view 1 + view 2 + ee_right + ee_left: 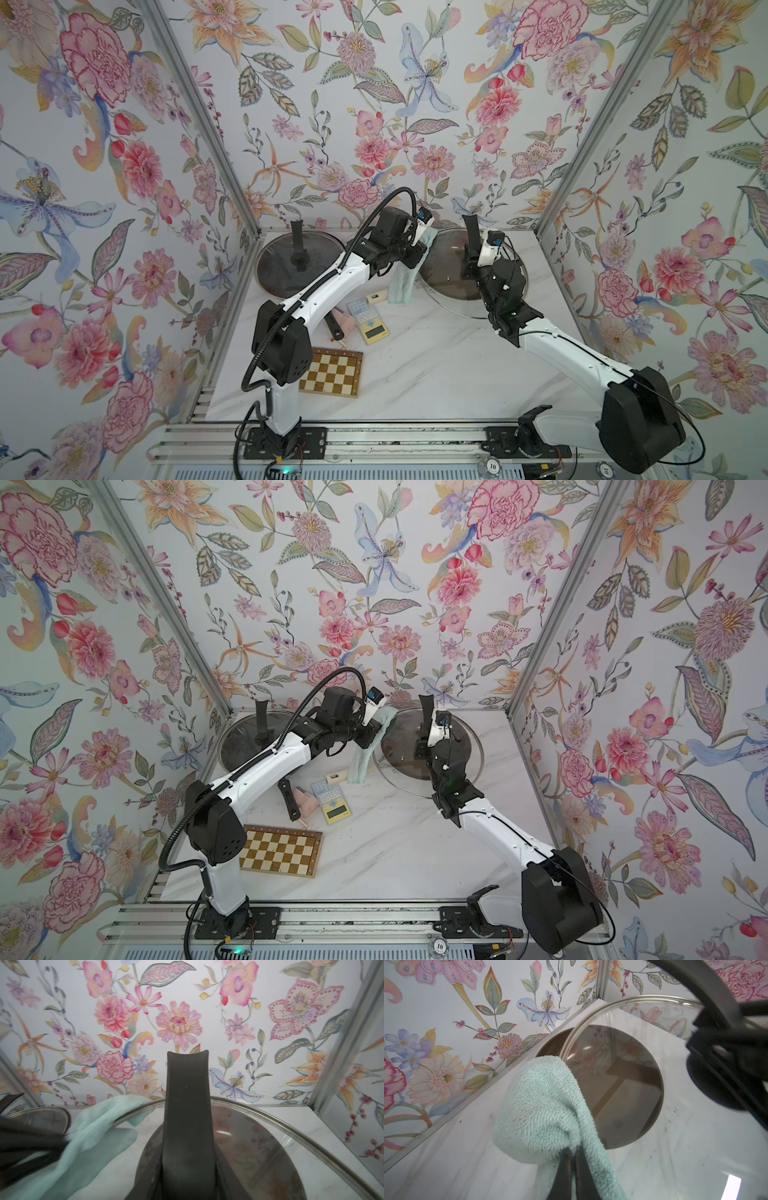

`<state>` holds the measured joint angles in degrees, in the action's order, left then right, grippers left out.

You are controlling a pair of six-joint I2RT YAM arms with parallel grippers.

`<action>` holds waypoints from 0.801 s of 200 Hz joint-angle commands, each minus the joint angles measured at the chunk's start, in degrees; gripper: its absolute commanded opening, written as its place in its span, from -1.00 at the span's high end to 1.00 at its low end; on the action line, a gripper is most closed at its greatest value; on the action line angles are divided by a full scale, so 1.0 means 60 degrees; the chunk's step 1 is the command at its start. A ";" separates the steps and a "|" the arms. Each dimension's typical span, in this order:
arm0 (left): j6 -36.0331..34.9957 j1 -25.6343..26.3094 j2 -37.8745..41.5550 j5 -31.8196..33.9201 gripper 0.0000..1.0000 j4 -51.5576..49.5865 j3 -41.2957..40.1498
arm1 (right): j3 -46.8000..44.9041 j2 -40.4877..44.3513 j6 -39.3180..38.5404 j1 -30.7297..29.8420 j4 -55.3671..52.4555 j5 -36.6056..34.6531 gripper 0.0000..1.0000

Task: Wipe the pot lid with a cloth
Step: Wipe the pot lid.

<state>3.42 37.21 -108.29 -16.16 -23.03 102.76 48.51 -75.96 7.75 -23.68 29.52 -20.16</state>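
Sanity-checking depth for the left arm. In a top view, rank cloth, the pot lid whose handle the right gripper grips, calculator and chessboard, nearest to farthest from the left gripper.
1. cloth: pinched in the left gripper.
2. pot lid: rim just beside it, toward the right arm.
3. calculator: mid-table, nearer the robot's base.
4. chessboard: farthest, at the front by the left arm's base.

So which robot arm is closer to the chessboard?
Left. In a top view, the left arm has its elbow overlapping one corner of the chessboard; the right arm stands far off on the other side.
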 commanded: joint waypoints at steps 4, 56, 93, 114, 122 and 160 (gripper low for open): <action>-0.0034 0.0267 0.0343 -0.0403 1.00 -0.0180 -0.0098 | 0.1685 -0.0377 0.0953 0.0239 0.2345 -0.0689 1.00; -0.0382 0.1064 -0.0851 -0.0860 1.00 -0.1104 0.1706 | 0.2959 -0.2351 0.1864 -0.0256 0.3465 -0.3215 1.00; -0.0674 0.1316 -0.1189 -0.1167 1.00 -0.1655 0.2531 | 0.3648 -0.3591 0.1313 -0.0407 0.5011 -0.4259 1.00; -0.0665 0.1313 -0.1185 -0.1657 1.00 -0.1641 0.2528 | 0.4065 -0.4259 0.1155 -0.0389 0.5971 -0.4779 1.00; -0.0636 0.1314 -0.1229 -0.1781 1.00 -0.1627 0.2517 | 0.4148 -0.4380 0.1190 -0.0414 0.6220 -0.4823 1.00; -0.0584 0.1315 -0.1430 -0.1490 1.00 -0.1560 0.2716 | 0.4290 -0.4336 0.1239 -0.0611 0.6091 -0.3653 1.00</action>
<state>0.60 44.31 -115.37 -23.33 -32.23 116.11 70.70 -104.75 14.81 -26.00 54.76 -45.74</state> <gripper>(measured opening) 0.055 0.347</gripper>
